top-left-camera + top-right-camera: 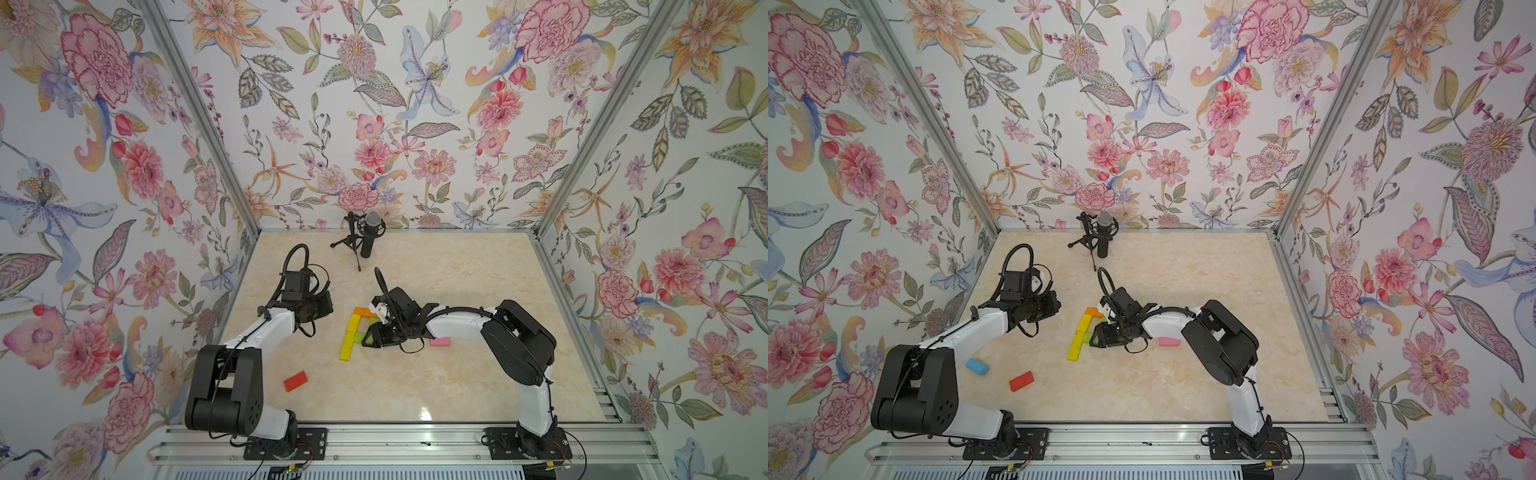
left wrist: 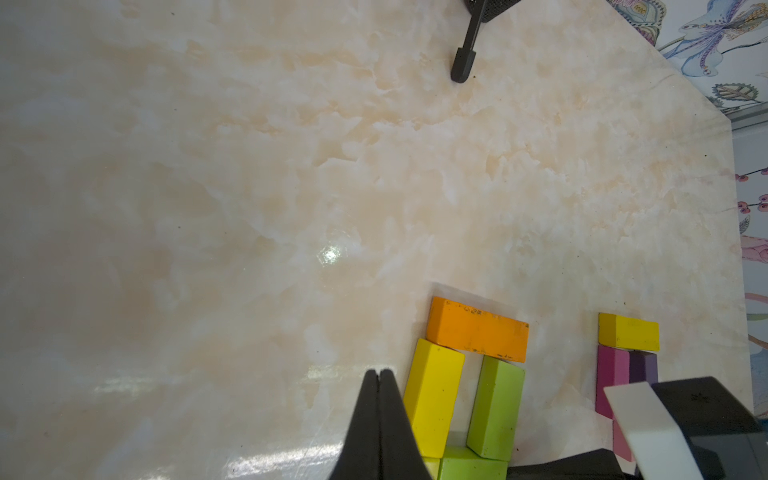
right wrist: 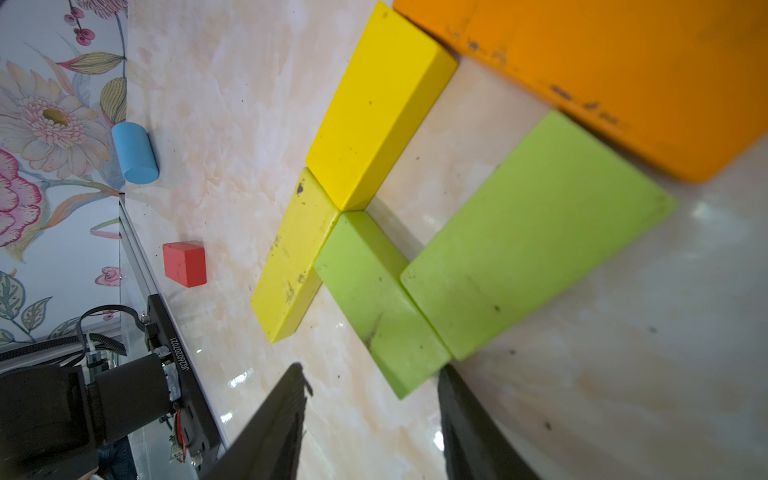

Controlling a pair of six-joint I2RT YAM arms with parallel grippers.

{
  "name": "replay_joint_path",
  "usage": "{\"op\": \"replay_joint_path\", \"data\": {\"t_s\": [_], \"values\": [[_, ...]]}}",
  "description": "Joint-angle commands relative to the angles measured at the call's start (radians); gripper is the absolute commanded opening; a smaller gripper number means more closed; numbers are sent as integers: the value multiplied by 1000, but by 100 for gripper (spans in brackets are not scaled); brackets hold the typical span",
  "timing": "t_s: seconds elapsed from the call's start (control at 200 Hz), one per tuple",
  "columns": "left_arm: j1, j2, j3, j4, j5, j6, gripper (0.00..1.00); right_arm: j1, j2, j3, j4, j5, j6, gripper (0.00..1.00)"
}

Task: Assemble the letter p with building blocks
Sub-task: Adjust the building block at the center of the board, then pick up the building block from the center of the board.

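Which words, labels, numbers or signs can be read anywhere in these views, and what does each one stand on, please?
"J628207021", roughly: a white code printed on the black base plate beside the rail, seen in the right wrist view. Several characters are too small to be sure of.
Building blocks: no print, only scuff marks.
Nothing else readable shows in any view.

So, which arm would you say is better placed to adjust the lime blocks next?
Right: the right gripper stands open at the end of a lime block; the left gripper is shut, beside a yellow block.
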Motion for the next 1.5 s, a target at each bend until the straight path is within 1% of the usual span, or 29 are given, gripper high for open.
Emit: {"op": "replay_joint_path", "data": {"t_s": [0.0,0.13,0.285,0.365,0.465,0.545,0.605,0.686,0.721,0.826,0.886,0.966,1.036,1.111,1.191,1.226,1.281,1.331,1.436,1.496], "values": [[11,-39,-6,-26,1,17,0,-10,-40,-24,6,11,15,51],[11,-61,-8,-31,-4,10,0,-16,-102,-63,4,24,17,51],[-11,-80,4,-33,28,7,0,-43,-198,-81,-26,56,0,52],[-41,-83,28,-51,29,5,1,-75,-258,-82,-64,80,-16,52],[-112,-93,64,-59,18,-15,1,-131,-333,-95,-125,121,-30,53],[-173,-101,101,-97,-26,-21,2,-170,-383,-108,-160,110,-61,55],[-186,-127,93,-114,-63,-43,3,-173,-400,-96,-201,110,-94,56],[-186,-186,64,-126,-134,-64,7,-140,-397,-71,-234,89,-123,58],[-184,-206,55,-142,-158,-65,7,-121,-390,-61,-246,89,-135,58],[-182,-223,63,-269,-204,-59,8,-86,-396,-64,-254,106,-138,58],[-187,-234,57,-336,-226,-72,8,-70,-398,-70,-250,127,-150,60],[-203,-275,24,-391,-265,-114,11,-57,-384,-61,-248,119,-187,62],[-205,-320,-6,-441,-284,-162,11,-48,-355,-32,-245,96,-223,62],[-211,-397,-27,-489,-352,-232,11,-25,-314,19,-245,57,-254,63],[-198,-495,-45,-478,-416,-303,17,19,-261,78,-246,-7,-294,64],[-192,-529,-50,-449,-424,-323,16,39,-237,101,-250,-24,-312,64],[-151,-559,-40,-427,-394,-322,16,61,-206,118,-251,-39,-333,65],[-122,-547,-4,-449,-373,-295,17,76,-191,126,-254,-48,-348,66],[-110,-452,116,-640,-387,-197,17,79,-202,103,-255,-27,-367,69],[-115,-411,133,-737,-380,-153,17,79,-214,94,-253,-19,-393,71]]}}
